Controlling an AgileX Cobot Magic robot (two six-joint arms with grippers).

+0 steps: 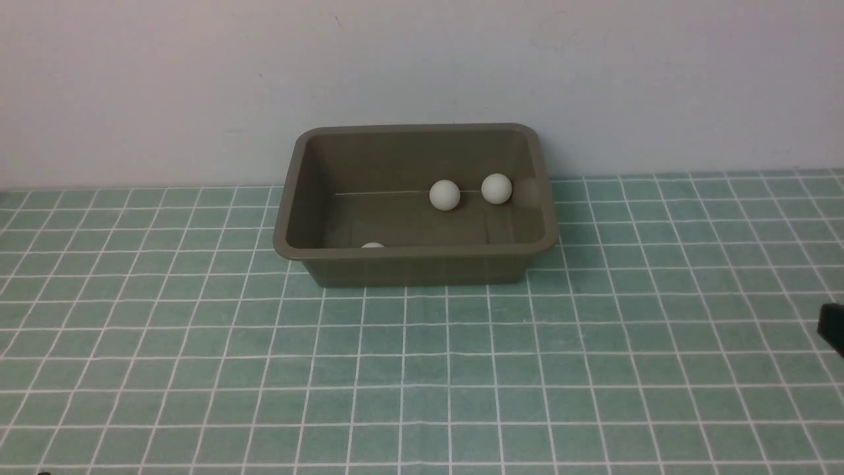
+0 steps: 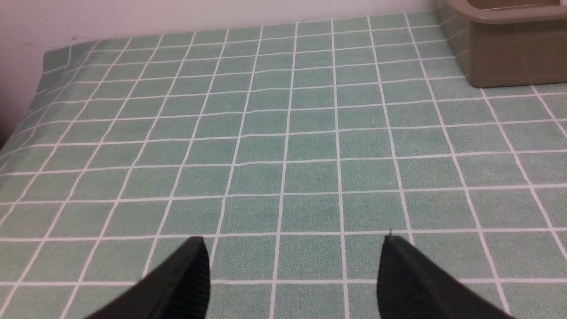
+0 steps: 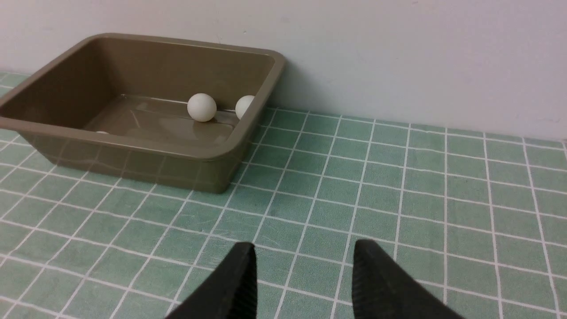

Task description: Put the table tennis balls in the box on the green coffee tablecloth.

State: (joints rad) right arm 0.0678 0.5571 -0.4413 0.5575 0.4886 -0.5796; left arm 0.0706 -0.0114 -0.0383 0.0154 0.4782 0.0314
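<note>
Teal checked tablecloth (image 1: 593, 369), olive box (image 1: 422, 267) against pale wall (image 1: 132, 86)

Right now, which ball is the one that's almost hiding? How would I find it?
Find the brown box standing against the wall on the green checked cloth. Look just behind its near wall, toward the robot's left end. Only the white top of the hiding ball peeks over that rim, while the other two balls show whole at the far side.
</note>
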